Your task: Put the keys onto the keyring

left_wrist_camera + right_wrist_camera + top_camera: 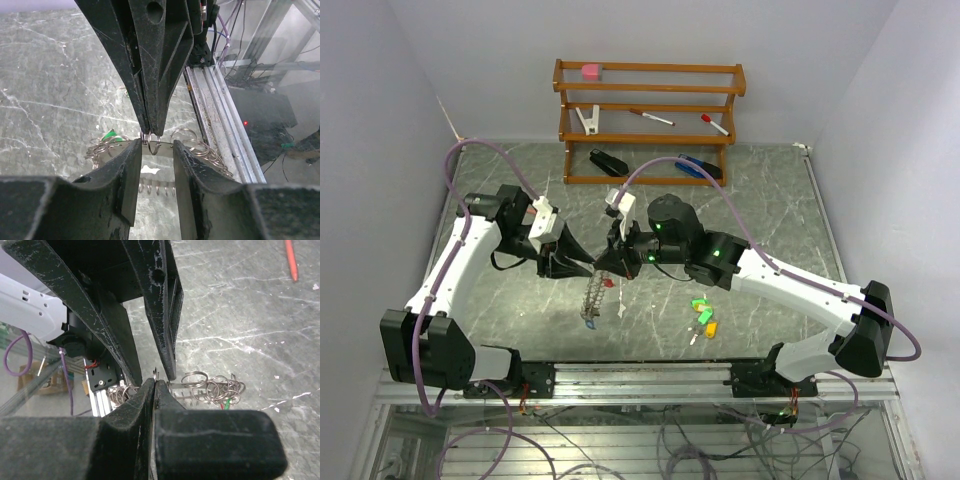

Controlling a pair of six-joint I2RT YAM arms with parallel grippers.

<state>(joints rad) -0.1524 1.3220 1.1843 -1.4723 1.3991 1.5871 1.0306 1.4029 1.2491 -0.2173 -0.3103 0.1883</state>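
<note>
Over the table's middle my two grippers meet tip to tip. My right gripper [612, 264] [156, 382] is shut on a thin split ring [153, 144] of the keyring [592, 300] [215, 388]. The keyring is a silvery strip strung with several small rings, and it hangs below the fingers. My left gripper [588, 265] [157, 147] is open. Its fingers [167, 360] stand either side of the right fingertips [152, 120] and the pinched ring, clamping nothing. Loose keys lie to the right on the table: green-headed [699, 304] and yellow-orange [710, 326]. A green tag [107, 135] shows among the rings.
A wooden rack [650, 110] stands at the back with a pink block [591, 71], a white clip [588, 118] and two red-capped pens [650, 117]. A black stapler [608, 162] and a blue item [695, 167] lie before it. An aluminium rail [650, 375] edges the near side.
</note>
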